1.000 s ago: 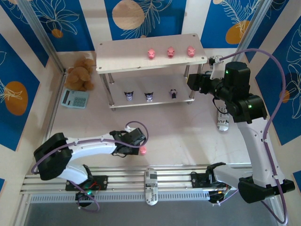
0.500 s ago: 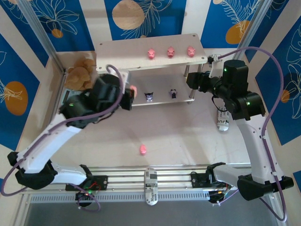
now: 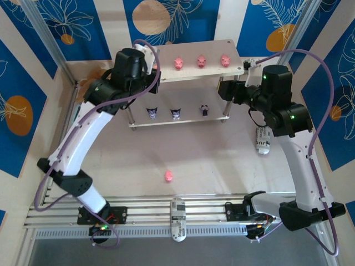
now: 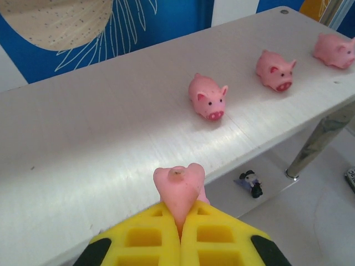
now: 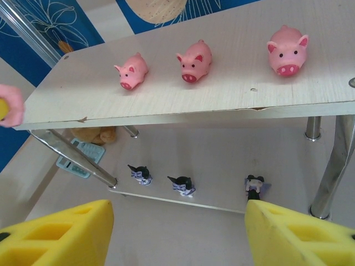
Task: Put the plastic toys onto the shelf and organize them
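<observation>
Pale wood shelf point(image 4: 100, 133): the left hand point(image 4: 180, 233), closed on a pig point(image 4: 178, 185), hovers over its top board's left part. The right hand point(image 5: 177, 233) gapes empty by its right end. Placing is under way; next, lower and release beside the three pigs point(image 3: 201, 61) there, whose snouts point frontward. The held pig's long axis seems to lie along the fingers, facing unclear.

No text, brand or number could be read. Dark print on the white tag point(image 3: 262, 139) and the rail tag point(image 3: 178, 216) was too small.
</observation>
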`<state>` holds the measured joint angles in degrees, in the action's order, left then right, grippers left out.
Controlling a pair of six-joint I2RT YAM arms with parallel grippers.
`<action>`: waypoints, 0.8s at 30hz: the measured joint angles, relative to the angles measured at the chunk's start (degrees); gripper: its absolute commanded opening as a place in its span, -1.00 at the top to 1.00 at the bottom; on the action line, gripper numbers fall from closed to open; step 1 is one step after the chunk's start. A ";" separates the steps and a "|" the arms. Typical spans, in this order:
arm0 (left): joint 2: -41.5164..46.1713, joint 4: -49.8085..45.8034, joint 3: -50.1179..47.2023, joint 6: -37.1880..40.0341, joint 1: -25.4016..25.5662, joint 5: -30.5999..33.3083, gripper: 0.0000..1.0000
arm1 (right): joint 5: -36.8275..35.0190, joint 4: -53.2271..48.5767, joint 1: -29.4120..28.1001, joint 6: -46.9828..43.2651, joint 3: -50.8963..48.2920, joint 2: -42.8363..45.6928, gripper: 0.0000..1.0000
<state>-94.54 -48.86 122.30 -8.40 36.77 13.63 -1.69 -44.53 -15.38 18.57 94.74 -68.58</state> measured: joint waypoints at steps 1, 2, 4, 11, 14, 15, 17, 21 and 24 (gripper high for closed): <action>-1.36 0.02 1.03 -0.02 -0.57 -0.46 0.86 | 0.00 0.00 0.00 0.00 0.07 -0.28 -0.30; -2.58 0.02 2.19 -0.04 -1.18 -1.14 0.86 | 0.00 -0.02 0.00 -0.02 0.07 -0.55 -0.30; -4.50 0.20 4.02 -0.09 -2.23 -2.10 0.87 | -0.02 -0.02 0.00 -0.02 0.09 -1.03 -0.30; -8.90 1.62 7.61 -1.01 -5.03 -5.09 0.86 | -0.26 0.00 0.02 -0.33 0.09 -2.23 -0.30; -10.60 2.14 8.39 -1.79 -5.68 -6.23 0.86 | -0.22 0.04 0.15 -0.44 0.09 -2.78 -0.30; -11.15 2.21 8.68 -2.03 -5.81 -6.47 0.85 | -0.22 0.07 0.24 -0.46 0.09 -2.93 -0.30; -12.28 2.12 9.29 -2.23 -5.99 -7.02 0.85 | -0.20 0.15 0.50 -0.46 0.09 -3.32 -0.30; -14.10 1.92 10.95 -2.84 -6.10 -7.65 0.83 | -0.17 0.24 0.87 -0.46 0.09 -3.69 -0.30; -14.84 1.44 11.54 -3.23 -6.27 -7.65 0.82 | -0.17 0.42 1.29 -0.46 0.09 -3.69 -0.30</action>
<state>-109.38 -47.42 133.84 -11.64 30.50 5.98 -1.87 -44.12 -14.09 18.11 94.83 -72.27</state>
